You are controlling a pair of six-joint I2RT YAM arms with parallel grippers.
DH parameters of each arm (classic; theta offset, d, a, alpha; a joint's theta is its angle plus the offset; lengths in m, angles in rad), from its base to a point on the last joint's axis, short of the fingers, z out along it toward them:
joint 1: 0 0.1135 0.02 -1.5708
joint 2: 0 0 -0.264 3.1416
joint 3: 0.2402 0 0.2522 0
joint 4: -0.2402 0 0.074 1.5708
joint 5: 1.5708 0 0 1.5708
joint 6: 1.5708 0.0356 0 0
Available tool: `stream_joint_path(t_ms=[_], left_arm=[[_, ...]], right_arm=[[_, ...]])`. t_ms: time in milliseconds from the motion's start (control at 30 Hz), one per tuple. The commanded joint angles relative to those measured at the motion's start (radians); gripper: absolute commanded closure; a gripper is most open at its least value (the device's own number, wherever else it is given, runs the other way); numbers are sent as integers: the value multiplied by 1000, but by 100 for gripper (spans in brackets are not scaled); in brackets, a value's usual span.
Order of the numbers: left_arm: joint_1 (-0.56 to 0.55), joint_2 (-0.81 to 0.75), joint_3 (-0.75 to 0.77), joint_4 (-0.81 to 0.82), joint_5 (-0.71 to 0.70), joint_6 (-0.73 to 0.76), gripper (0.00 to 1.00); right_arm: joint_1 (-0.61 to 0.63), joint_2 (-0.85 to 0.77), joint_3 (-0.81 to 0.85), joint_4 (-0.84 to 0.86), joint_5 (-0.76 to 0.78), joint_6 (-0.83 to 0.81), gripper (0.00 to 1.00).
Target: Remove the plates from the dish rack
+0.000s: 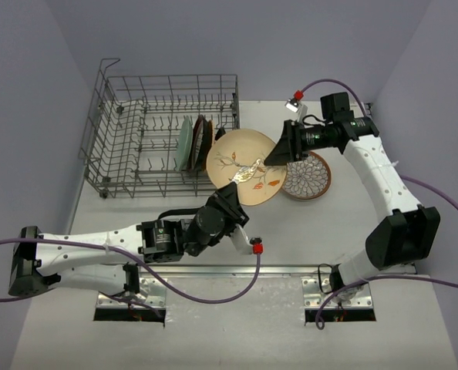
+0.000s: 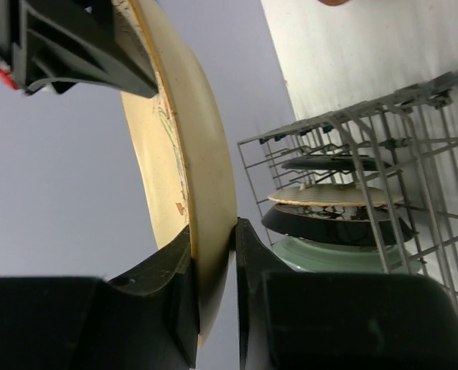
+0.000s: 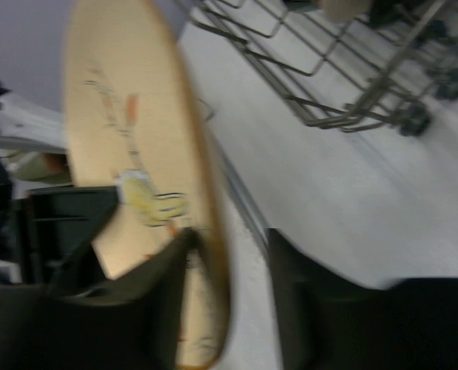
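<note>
Clamping the round cream bird-painted ceramic plate (image 1: 243, 163) aloft beside the grey wire dish rack (image 1: 136, 79), left gripper (image 1: 234, 193) risked dropping it if released before the open jaws of right gripper (image 1: 271, 156), straddling the far rim, closed.

Pale lilac all round: back wall (image 1: 252, 46), left wall (image 1: 21, 116), right wall (image 1: 437, 85), all plain and flat. In the middle, a white table (image 1: 345, 231), evenly lit, only soft shadows on it. A metal rail (image 1: 291, 269) runs along its near edge; nearer still, more pale grey surface (image 1: 229, 339).

The cream plate (image 3: 136, 154) is blurred in right wrist view.
</note>
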Motion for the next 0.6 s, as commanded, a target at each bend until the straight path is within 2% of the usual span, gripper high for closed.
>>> stream_joint_path(t_ms=[0, 67, 100, 200, 267, 333, 367, 400, 500, 567], left_arm=[[-6, -17, 60, 242, -78, 44, 100], [-6, -17, 41, 247, -92, 44, 100], [-8, -20, 27, 252, -104, 42, 96], [-8, -32, -2, 256, -125, 37, 70], [-6, -42, -13, 262, -147, 25, 41], [-1, -49, -3, 263, -165, 0, 21], [6, -47, 11, 256, -173, -29, 15], [18, -45, 42, 237, -183, -48, 0], [89, -7, 181, 235, -211, -132, 0], [179, 86, 381, 48, -209, -310, 0]], right_arm=[[4, -51, -27, 38, 28, -25, 77], [4, -64, -37, 38, 23, -27, 98], [-1, -67, -43, 39, 26, -24, 100], [-33, -71, -54, 39, -2, -10, 100], [-97, -67, -63, 39, -29, -3, 100], [-193, -51, -74, 37, -66, -7, 100], [-240, -45, -76, 34, -70, -16, 100], [-290, -39, -80, 32, -69, -39, 100], [-380, -21, -94, 16, -54, -83, 100], [-431, -1, -97, 10, -26, -123, 100]])
